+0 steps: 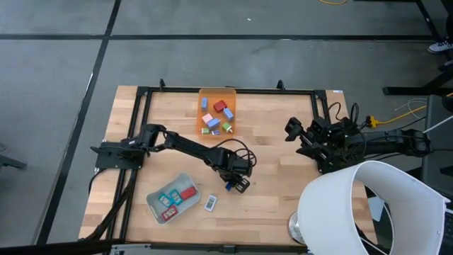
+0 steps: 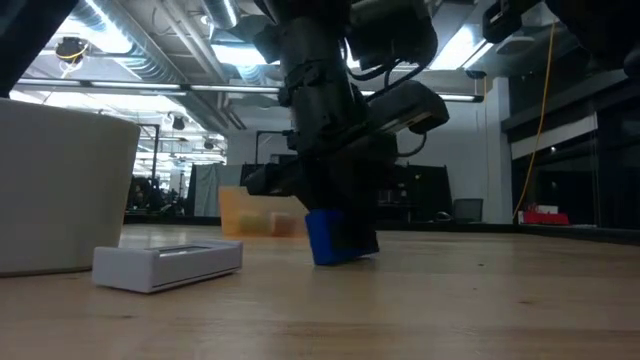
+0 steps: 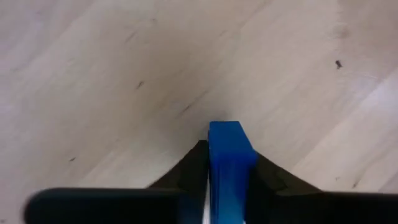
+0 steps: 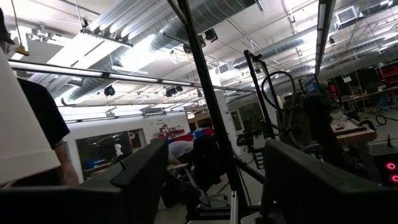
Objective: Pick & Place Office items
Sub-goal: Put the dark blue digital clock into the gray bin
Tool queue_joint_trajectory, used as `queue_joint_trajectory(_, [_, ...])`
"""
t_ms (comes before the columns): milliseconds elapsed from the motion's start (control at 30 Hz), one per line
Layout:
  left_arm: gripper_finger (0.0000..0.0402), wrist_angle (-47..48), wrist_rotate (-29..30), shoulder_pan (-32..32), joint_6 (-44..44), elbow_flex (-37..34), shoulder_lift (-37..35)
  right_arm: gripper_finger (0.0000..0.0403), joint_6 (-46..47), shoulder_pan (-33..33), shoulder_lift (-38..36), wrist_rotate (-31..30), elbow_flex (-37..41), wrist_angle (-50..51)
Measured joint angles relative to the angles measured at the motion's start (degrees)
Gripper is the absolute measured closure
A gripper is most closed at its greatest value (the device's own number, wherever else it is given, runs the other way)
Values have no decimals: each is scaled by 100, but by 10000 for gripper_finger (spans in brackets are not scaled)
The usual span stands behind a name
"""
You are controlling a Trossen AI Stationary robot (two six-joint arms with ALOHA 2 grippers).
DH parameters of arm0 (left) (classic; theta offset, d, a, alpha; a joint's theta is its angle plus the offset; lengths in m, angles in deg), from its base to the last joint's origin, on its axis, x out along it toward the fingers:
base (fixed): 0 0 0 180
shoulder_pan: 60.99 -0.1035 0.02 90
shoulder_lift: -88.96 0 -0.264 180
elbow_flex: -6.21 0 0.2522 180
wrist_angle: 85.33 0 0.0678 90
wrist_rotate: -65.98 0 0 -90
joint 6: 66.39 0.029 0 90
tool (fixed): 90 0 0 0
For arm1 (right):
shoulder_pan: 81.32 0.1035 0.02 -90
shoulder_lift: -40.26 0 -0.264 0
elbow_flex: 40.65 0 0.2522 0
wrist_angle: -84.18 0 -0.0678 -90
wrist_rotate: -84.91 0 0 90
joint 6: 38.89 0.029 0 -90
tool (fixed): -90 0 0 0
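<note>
Jaws, left: left gripper (image 1: pixel 239 185) has its fingers (image 3: pixel 186 177) pinching a blue block (image 3: pixel 229 163); I see dark pads flush on both flat faces in the left wrist view
Jaws, right: right gripper (image 1: pixel 292 129) spread wide, nothing between; parked well apart on its own side of the tabletop (image 1: pixel 276 212)
Block position: between the left jaws, lower edge touching the wood near the middle-front, just beside a white flat piece (image 1: pixel 210 203)
Block long axis: runs straight out past the fingertips, tilted off vertical in the low view
Nearer arm: left, already on it
Destination, my judgement: grey tray (image 1: pixel 157 207), to the robot's left of the jaws; orange bin (image 1: pixel 217 112) lies at the far edge
</note>
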Motion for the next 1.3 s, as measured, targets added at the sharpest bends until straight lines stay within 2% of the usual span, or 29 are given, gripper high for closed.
queue_joint_trajectory(67, [361, -74, -34, -25, 87, -9, -32, 142, 0, -27, 0, 5, 0, 0])
queue_joint_trajectory(300, [359, -603, -135, -26, 251, -15, -367, 142, -87, -103, 0, 2, 0, -2])
queue_joint_trajectory(700, [359, -489, 1040, -26, 682, -11, -1443, 142, 4, -99, 0, 50, 0, -142])
queue_joint_trajectory(867, [357, -473, 1703, 19, 915, -11, -2168, 142, 0, -99, 0, 50, 0, -155])
queue_joint_trajectory(1067, [358, -105, 2589, 357, 944, -11, -3158, 142, 0, -99, 0, 48, 0, -149])
queue_joint_trajectory(1300, [353, 1385, 3028, 1288, 540, -7, -3974, 142, -128, -97, 0, 44, 0, -105])
